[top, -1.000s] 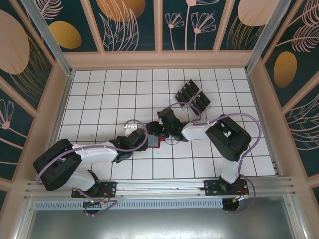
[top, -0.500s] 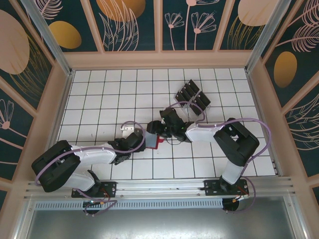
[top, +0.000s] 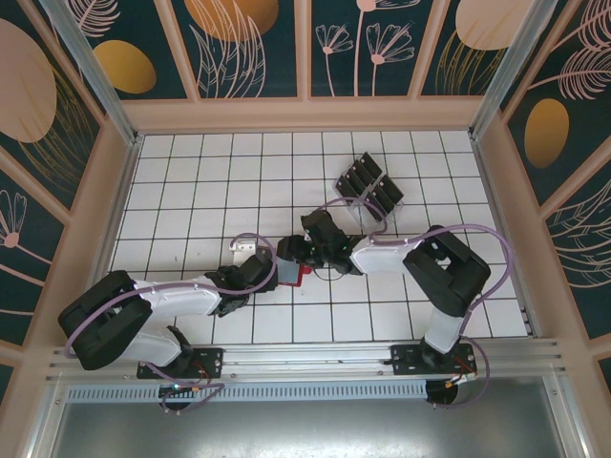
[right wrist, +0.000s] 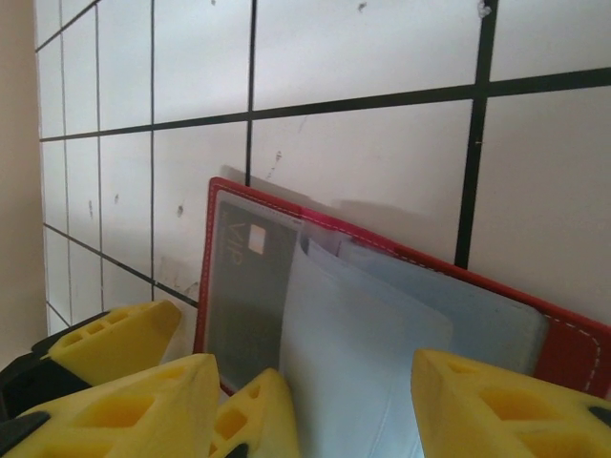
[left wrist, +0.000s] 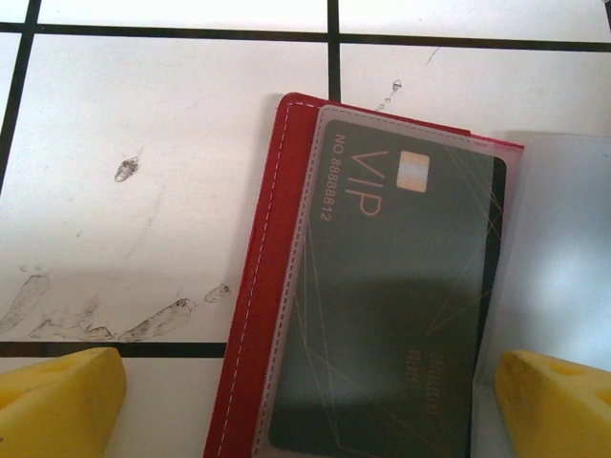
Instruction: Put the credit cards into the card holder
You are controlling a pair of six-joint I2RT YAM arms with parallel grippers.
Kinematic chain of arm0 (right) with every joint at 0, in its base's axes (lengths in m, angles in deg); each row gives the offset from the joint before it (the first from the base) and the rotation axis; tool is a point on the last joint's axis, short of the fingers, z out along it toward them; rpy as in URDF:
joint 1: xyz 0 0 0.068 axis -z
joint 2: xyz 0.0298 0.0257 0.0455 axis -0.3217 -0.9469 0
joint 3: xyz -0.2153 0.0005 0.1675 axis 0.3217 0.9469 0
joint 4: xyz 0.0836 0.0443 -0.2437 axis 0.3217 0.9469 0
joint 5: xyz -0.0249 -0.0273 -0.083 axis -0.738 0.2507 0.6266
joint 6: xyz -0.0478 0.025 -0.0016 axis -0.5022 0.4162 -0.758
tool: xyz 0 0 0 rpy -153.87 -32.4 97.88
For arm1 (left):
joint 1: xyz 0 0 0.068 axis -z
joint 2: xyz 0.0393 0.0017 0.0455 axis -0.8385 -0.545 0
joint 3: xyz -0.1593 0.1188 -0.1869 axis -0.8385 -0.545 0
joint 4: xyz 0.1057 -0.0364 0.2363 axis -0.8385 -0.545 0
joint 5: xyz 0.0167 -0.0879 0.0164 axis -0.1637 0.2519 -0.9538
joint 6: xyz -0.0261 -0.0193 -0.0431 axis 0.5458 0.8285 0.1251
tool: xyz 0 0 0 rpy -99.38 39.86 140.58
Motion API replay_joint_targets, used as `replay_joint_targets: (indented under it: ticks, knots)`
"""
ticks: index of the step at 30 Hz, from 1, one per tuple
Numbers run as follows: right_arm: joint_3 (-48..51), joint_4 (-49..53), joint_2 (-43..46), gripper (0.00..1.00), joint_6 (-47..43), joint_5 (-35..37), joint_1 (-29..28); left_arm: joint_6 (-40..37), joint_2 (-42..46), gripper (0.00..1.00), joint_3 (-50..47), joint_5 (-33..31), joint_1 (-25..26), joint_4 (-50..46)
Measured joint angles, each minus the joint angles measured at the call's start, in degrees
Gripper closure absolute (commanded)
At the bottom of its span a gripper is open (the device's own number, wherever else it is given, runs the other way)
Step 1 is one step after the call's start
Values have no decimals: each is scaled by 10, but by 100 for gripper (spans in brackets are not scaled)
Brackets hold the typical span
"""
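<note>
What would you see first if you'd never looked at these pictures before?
The bright red card holder lies open in the middle of the white tiled table, with a black VIP card tucked under its clear sleeve. The left arm and right arm bend in to meet over it, and the left gripper hangs open, a yellow fingertip on each side. Farther back on the right, a clear rack holds more black cards.

The red holder [left wrist: 260,286] is seen as stitched leatherette; its sleeves [right wrist: 363,353] are clear glossy plastic, the card [left wrist: 391,305] matt, the desk [left wrist: 162,114] smooth, scuffed.
</note>
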Motion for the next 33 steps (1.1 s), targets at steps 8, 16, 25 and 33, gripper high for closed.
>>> replay_joint_targets:
  ticks: [8,16,25,33]
  knots:
    - [-3,-6,-24,44,3,0,0,0,0,2,0,0,0,0]
    - [-17,-11,-36,45,2,-3,0,0,0,2,0,0,0,0]
    - [-28,-10,-37,45,2,-15,-1,0,7,2,0,1,0,0]
    - [-36,-14,-37,45,3,-28,-2,-1,41,2,0,-2,0,-12]
